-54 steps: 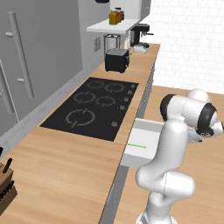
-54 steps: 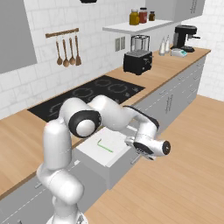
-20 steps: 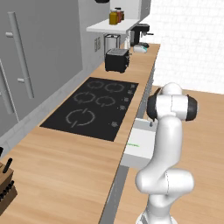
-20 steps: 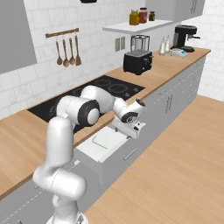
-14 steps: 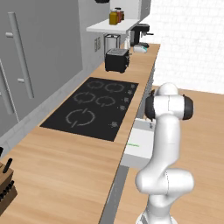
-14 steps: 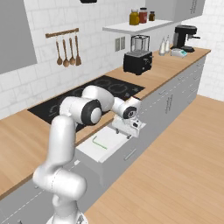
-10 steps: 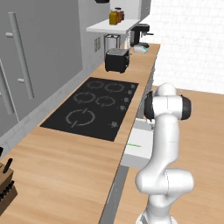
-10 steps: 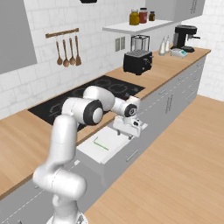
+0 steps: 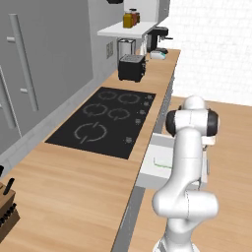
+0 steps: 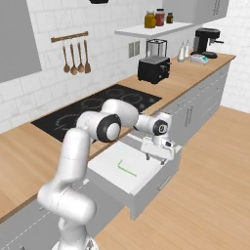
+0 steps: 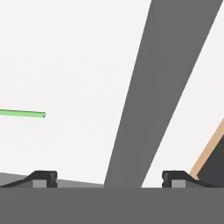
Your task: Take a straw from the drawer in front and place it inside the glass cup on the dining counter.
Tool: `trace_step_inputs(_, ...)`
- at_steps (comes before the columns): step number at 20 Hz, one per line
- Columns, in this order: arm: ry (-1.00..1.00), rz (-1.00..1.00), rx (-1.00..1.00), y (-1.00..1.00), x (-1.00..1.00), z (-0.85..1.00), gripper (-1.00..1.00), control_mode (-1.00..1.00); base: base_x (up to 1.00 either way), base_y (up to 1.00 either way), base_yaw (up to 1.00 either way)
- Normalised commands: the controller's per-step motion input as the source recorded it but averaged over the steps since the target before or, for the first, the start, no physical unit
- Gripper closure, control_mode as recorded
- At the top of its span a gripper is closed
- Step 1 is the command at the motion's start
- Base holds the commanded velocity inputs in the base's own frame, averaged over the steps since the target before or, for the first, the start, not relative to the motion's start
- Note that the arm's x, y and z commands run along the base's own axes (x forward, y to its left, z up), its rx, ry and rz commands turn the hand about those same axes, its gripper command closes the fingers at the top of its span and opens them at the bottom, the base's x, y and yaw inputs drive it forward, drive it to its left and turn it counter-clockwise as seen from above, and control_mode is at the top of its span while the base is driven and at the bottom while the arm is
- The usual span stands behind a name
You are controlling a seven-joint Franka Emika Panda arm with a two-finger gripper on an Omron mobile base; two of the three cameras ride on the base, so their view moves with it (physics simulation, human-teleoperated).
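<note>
Straw [image 10: 126, 168] lies inside the open drawer [image 10: 146, 188], beside the open, empty tool [image 10: 155, 157].

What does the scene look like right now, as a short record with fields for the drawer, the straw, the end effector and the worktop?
drawer: wide light grey box drawer, pulled open below the worktop edge
straw: thin bright green straw, lying on the drawer's pale floor, not held
end effector: two-finger end effector, jaws open, poised over the drawer's far end, beside the straw and apart from it
worktop: light wood worktop with black cooktop and black toaster
</note>
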Motion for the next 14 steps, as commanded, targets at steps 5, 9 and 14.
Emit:
trace_step_inputs(5,0.00,0.07,0.03,-1.00,-0.94,-0.47,-1.00,-1.00,0.00,0.00,0.00)
trace_step_inputs(9,-0.01,0.06,0.07,-1.00,-0.84,-0.26,-1.00,-1.00,0.00,0.00,0.00)
trace_step_inputs(14,-0.14,0.07,0.06,-0.48,-0.60,0.20,-1.00,-1.00,0.00,0.00,0.00)
